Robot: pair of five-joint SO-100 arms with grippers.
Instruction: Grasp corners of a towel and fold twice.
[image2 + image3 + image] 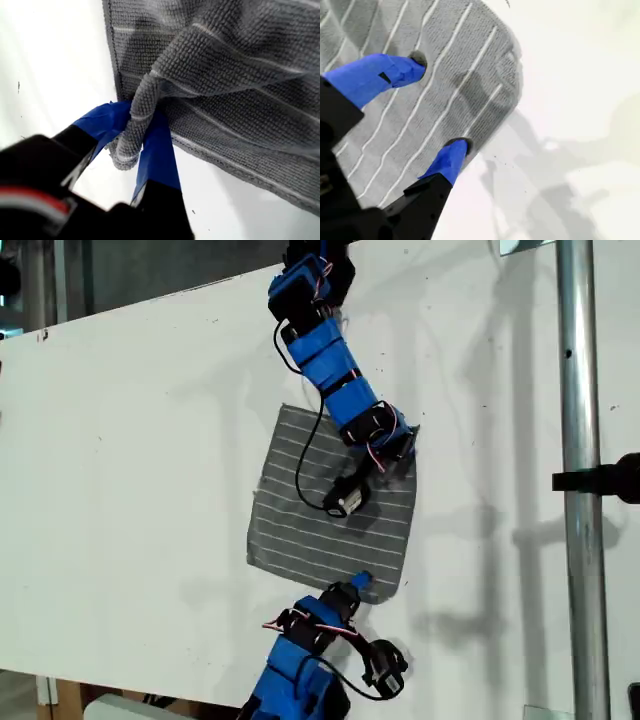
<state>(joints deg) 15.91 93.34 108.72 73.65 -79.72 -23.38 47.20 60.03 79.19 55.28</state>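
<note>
The grey towel (300, 530) with thin white stripes lies flat on the white table (130, 490), near the middle of the exterior view. My first gripper (361, 583) reaches in from the exterior view's bottom edge. It is shut (137, 125) on a pinched-up fold of the towel (240, 75) at a hemmed corner (122, 157). My second gripper (400, 445) comes down from the top of the exterior view. It stands open (440, 105), both blue fingertips (417, 62) resting on the towel (455, 45) just inside a rounded corner (512, 65).
A metal pole (580, 480) with a black clamp (605, 480) stands upright at the exterior view's right. The table's near edge runs along the bottom of that view by the first arm's base. Bare white table surrounds the towel.
</note>
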